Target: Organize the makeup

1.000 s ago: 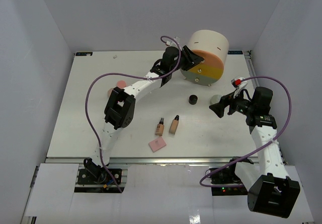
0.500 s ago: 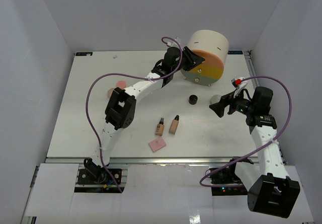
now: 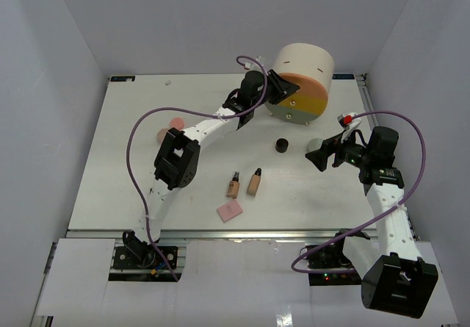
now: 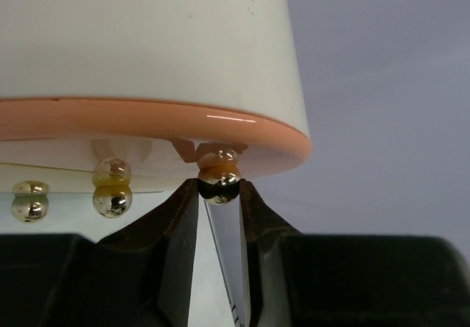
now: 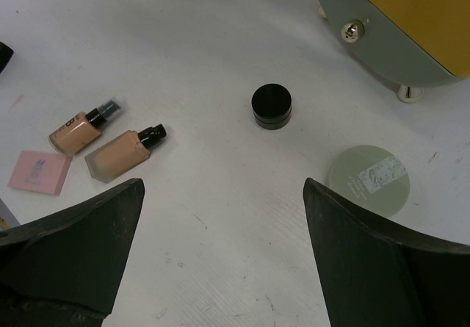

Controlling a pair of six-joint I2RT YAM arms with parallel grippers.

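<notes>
Currently our left tool [image 4: 219, 195] is clenched on the small gold ball knob [image 4: 218, 181] of the pink top drawer [image 4: 147, 117] on the big cream cylinder organiser [image 3: 302, 61], one finger touching each side of the knob. Our right tool [image 5: 222, 187] is released, its fingers spread wide, and it hovers over the white surface [image 3: 132, 165] grasping nothing. Under it we see the pale green round jar [image 5: 369, 180] near the cylinder's grey drawer [image 5: 374, 44]. The small black round jar [image 5: 271, 106] is near the green jar but apart from it. One beige black-capped bottle [image 5: 81, 127] and a second beige bottle [image 5: 121, 153] lie side by side, with the flat pink square [image 5: 40, 171] just beside them. All of these sit on the surface, outside the drawers.
</notes>
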